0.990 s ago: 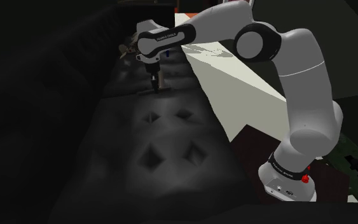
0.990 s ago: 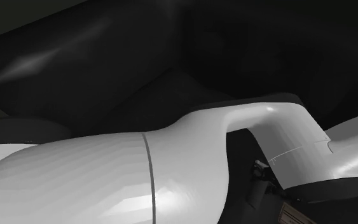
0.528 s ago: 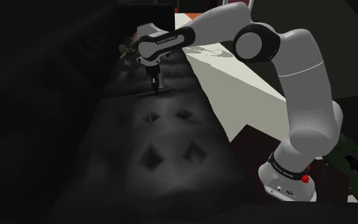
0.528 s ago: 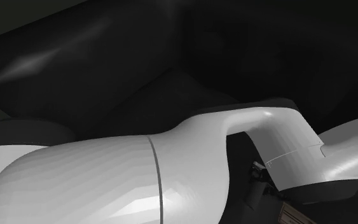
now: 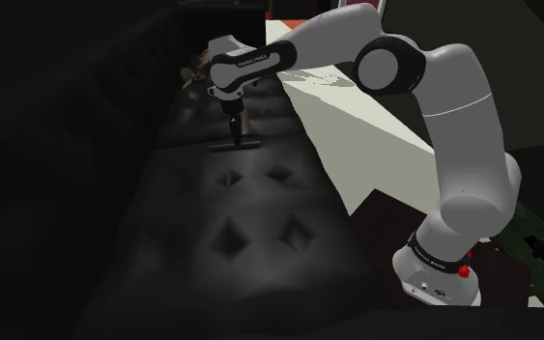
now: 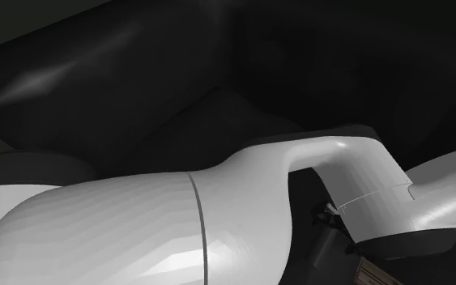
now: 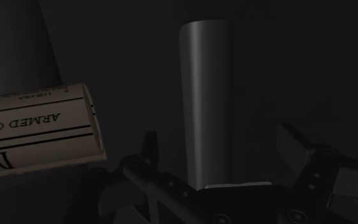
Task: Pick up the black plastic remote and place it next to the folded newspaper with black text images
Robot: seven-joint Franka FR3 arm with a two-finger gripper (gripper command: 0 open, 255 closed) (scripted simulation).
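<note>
Centrally in the wrist view, remote (image 7: 204, 95) as a long dark-grey bar, lying lengthwise in the gap between the fingers (image 7: 149, 149) and running from the palm outward past both tips. Closer to one finger than to the other, yet apart from both, with a dark gap on either side and no contact. Gripper (image 7: 217, 135) spread wide, holding nothing. Newspaper (image 7: 37, 130) folded, tan, with black print and ruled lines, near the remote beyond the closer finger and apart from it, its long edge at an angle to the bar.

Shoulder view: remote (image 5: 237, 147) flat on the sofa (image 5: 250, 227), a short dark bar directly under the gripper (image 5: 231, 124), on the far part of the seat. Fingers pointing down, tips just above the bar. Seat dark and tufted, dimples in rows, the near part dimly lit. Pale surface (image 5: 357, 106) along the shoulder view's right of the sofa. Arm (image 5: 453, 135) white with dark joints, rising from the stand (image 5: 443, 285) at near right, bent over and stretched far and left over the seat.

Second exterior view: arm (image 6: 137, 227) close to the lens across the lower half, dark upholstery behind.
</note>
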